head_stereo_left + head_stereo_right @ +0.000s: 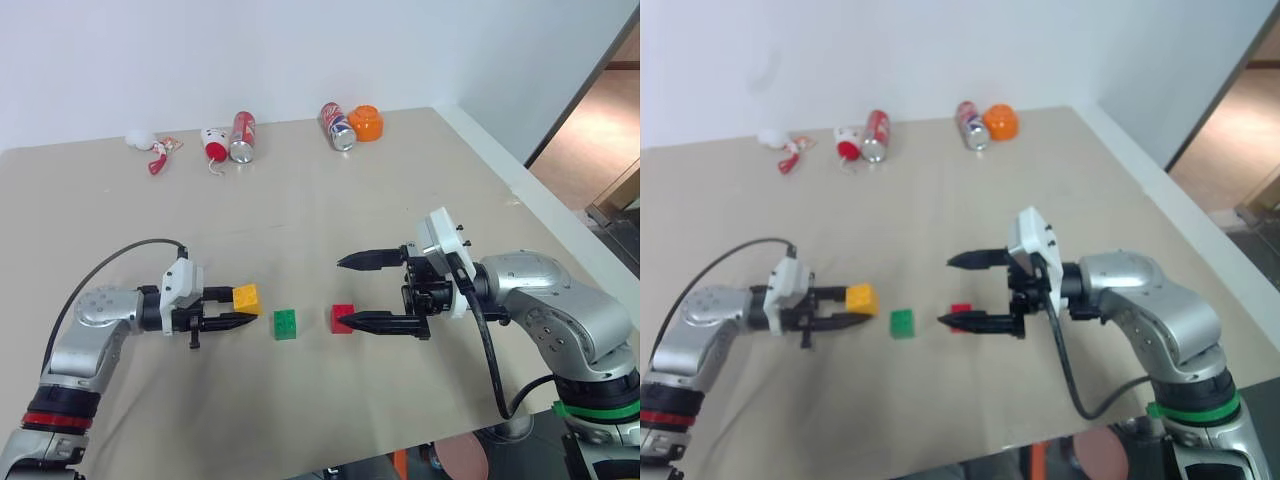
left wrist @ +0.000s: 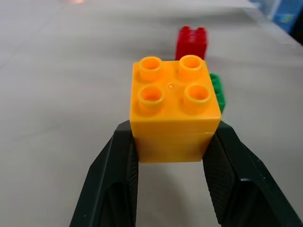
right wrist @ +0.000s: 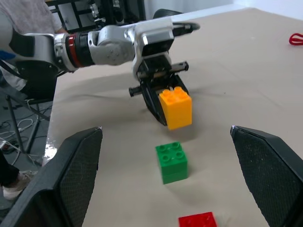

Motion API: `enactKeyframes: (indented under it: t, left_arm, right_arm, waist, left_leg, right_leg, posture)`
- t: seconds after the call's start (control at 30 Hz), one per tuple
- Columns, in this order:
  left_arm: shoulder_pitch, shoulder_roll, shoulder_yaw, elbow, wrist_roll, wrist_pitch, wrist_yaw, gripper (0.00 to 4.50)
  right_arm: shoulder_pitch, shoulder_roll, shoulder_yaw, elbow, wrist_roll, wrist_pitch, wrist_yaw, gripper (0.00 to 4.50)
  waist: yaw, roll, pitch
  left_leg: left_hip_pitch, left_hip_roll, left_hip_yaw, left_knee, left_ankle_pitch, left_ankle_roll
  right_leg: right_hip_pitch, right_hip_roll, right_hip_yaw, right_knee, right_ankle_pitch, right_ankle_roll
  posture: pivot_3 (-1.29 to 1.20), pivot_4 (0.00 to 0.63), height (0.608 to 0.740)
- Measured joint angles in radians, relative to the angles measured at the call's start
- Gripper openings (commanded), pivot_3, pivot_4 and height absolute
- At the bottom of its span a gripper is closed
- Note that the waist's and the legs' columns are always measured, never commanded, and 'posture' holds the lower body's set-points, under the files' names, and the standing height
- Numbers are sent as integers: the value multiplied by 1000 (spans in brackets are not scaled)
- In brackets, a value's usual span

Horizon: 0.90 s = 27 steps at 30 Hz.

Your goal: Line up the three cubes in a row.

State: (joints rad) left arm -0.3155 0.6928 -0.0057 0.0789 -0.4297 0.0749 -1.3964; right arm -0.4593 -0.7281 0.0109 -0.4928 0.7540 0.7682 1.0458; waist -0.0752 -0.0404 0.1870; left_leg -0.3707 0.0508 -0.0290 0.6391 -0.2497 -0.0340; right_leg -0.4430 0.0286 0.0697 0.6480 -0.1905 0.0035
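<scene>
From the head views: left gripper (image 1: 243, 310) pinching the yellow-orange cube (image 1: 246, 298) between its jaws, held at the left end of the line; green cube (image 1: 286, 324) resting on the worktop (image 1: 300, 220) just right of it; red cube (image 1: 343, 318) further right, on the worktop well below the lower finger of the right gripper (image 1: 348, 292), jaws spread wide and holding nothing. Seen from the left wrist: four studs on top of the yellow-orange cube, both black fingers (image 2: 118, 179) pressed to its side faces, green and red cubes partly hidden behind it. Seen from the right wrist: yellow-orange cube apparently raised a little off the surface, a small gap between it and the green cube, red cube cut off at the frame edge. Bare worktop all round the cubes. Two soda cans (image 1: 243, 137), an orange cup (image 1: 367, 122) and small toys (image 1: 160, 150) well apart along the far edge. Right edge of the worktop not far beyond the right arm; near edge close below both arms.
</scene>
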Motion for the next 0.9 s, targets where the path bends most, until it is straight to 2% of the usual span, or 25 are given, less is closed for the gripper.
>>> enactKeyframes:
  t: [0.37,0.9]
  left_arm:
    - [-26,33,-28,31,17,21,-81,1316]
    - [63,50,-27,98,48,-37,-96,1316]
  right_arm:
    - [11,-6,-17,-24,31,12,-52,4500]
    - [28,-20,-17,-35,37,12,-67,4500]
  waist:
    - [0,0,0]
    - [1,0,0]
  left_leg:
    - [-1,0,0,0,0,1]
    - [0,0,0,0,0,1]
  right_leg:
    - [0,0,0,0,-1,0]
    - [0,0,0,0,-1,0]
  posture:
    - [0,150,740]
    - [0,150,740]
